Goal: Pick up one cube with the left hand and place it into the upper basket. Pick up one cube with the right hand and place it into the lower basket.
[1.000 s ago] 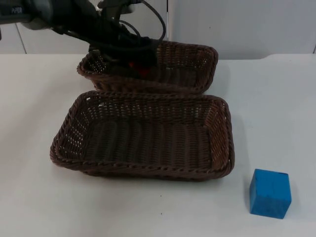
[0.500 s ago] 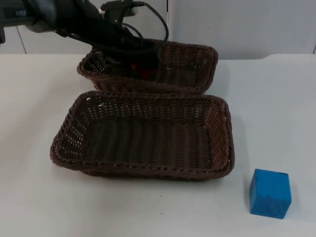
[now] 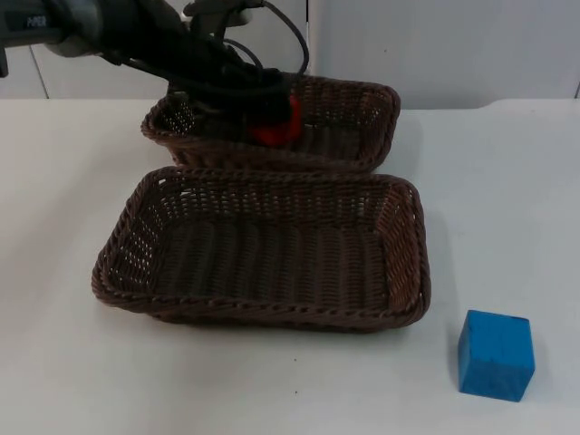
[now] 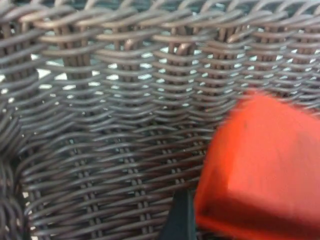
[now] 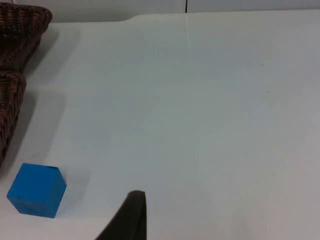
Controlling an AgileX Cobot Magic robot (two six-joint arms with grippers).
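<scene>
My left pincer sits low inside the upper basket, and I can't tell whether it grips the red cube beside its finger or has released it. I judge that drop nearly done. The right pincer waits over the surface near the blue cube, meant for the lower basket.

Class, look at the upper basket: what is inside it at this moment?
Inside the upper basket is a red cube, with the left gripper over it. The basket floor under the arm is covered, so anything else there stays unseen.
</scene>
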